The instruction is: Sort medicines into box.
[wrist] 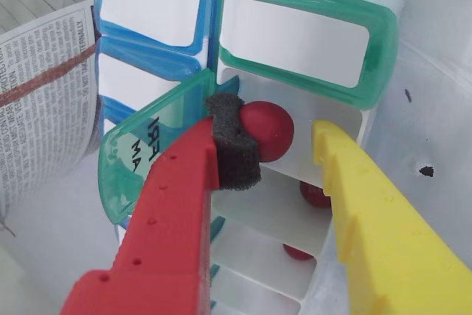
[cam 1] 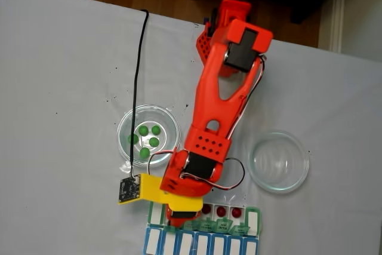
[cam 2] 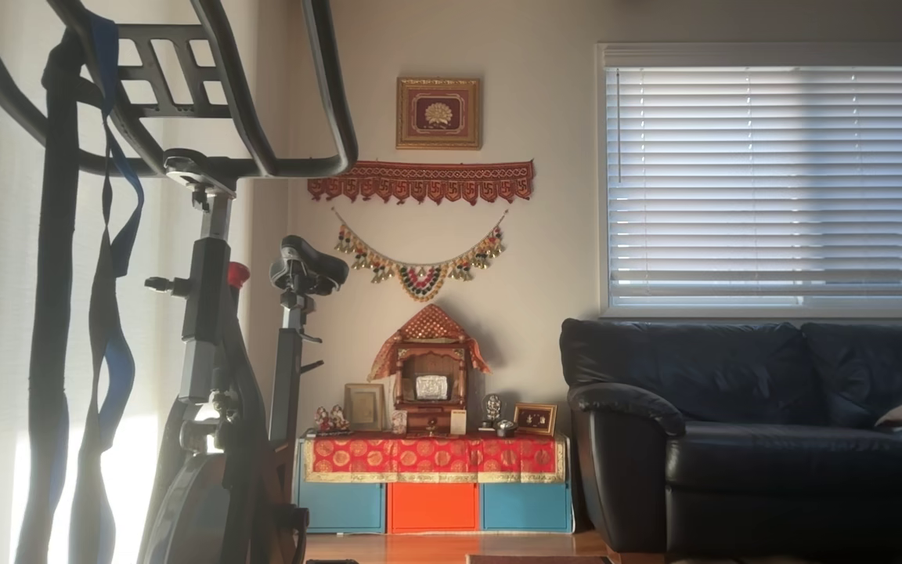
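**Listener:** What is the gripper doing?

**Operator:** In the wrist view I am seeing my gripper (wrist: pixel 284 145) standing spread apart over the green-lidded pill box (wrist: pixel 310 42). A dark red ball (wrist: pixel 267 130) is sitting against the black foam pad (wrist: pixel 232 145) on the red finger (wrist: pixel 169 219). The yellow finger (wrist: pixel 369 212) is standing apart from the ball, so nothing is clamping it.

**Listener:** Where is that ball relative to the box?

**Operator:** It is sitting over an open white compartment, just beside a raised green lid (wrist: pixel 147 153) marked FRI. Two more red balls (wrist: pixel 313 195) are lying in the compartments below it. Whether the first ball is resting on the floor of its compartment, I cannot tell.

**Listener:** How much room is there around it?

**Operator:** Little. The blue-lidded row (wrist: pixel 147 5) is pressing against the box on the left of the wrist view. In the fixed view the box (cam 1: pixel 253 219) is lying near the bottom edge of the white table (cam 1: pixel 59 58), with the arm (cam 1: pixel 218 111) covering its left part. A round dish (cam 1: pixel 128 129) holding five green balls (cam 1: pixel 149 137) is sitting to the left of the arm, an empty clear dish (cam 1: pixel 279 162) to the right, both well apart from the box.
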`<action>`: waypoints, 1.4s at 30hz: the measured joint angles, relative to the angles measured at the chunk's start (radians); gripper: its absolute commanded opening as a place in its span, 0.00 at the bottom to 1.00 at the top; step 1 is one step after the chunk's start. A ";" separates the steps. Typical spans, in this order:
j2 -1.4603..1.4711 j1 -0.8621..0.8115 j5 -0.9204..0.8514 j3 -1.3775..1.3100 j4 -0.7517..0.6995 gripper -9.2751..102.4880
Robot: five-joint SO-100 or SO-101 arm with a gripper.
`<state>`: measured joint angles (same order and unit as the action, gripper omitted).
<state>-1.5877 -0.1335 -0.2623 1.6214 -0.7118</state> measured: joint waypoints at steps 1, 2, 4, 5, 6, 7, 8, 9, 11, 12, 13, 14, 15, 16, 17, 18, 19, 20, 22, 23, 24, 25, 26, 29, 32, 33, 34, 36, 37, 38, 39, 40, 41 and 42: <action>-0.003 0.000 0.000 0.002 0.002 0.23; -0.005 0.000 0.000 0.008 0.005 0.23; -0.005 0.000 0.000 0.014 0.006 0.23; -0.005 0.000 0.000 0.014 0.006 0.24; -0.005 0.000 0.000 0.017 0.006 0.24; -0.005 0.000 0.000 0.017 0.006 0.25; -0.005 0.000 0.000 0.017 0.006 0.26; -0.005 0.000 0.000 0.017 0.006 0.27; -0.005 0.000 0.000 0.017 0.006 0.27; -0.005 0.000 0.003 0.017 0.006 0.26; -0.008 0.000 0.011 0.017 0.006 0.26; -0.012 0.000 0.014 0.017 0.006 0.26; -0.020 0.000 0.017 0.018 0.006 0.26; -0.028 0.000 0.018 0.020 0.006 0.26; -0.035 0.000 0.018 0.028 0.006 0.25; -0.040 0.000 0.018 0.034 0.006 0.25; -0.041 0.000 0.018 0.037 0.006 0.25; -0.046 0.000 0.018 0.041 0.006 0.25; -0.052 0.000 0.018 0.044 0.006 0.23; -0.054 0.000 0.018 0.046 0.006 0.23; -0.054 0.000 0.020 0.046 0.006 0.23; -0.054 0.000 0.021 0.046 0.006 0.22; -0.054 0.000 0.021 0.046 0.006 0.22; -0.054 0.000 0.021 0.046 0.006 0.20; -0.054 0.000 0.021 0.046 0.006 0.19; -0.054 0.000 0.021 0.046 0.006 0.20; -0.054 0.000 0.021 0.046 0.006 0.22; -0.054 0.000 0.021 0.046 0.006 0.26; -0.054 0.000 0.021 0.046 0.006 0.26; -0.054 0.000 0.021 0.046 0.006 0.27; -0.054 0.000 0.021 0.046 0.006 0.27; -0.054 0.000 0.021 0.046 0.006 0.27; -0.054 0.000 0.021 0.046 0.006 0.27; -0.054 0.000 0.021 0.046 0.006 0.26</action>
<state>-1.6414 -0.1335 -0.2408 1.6674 -0.7056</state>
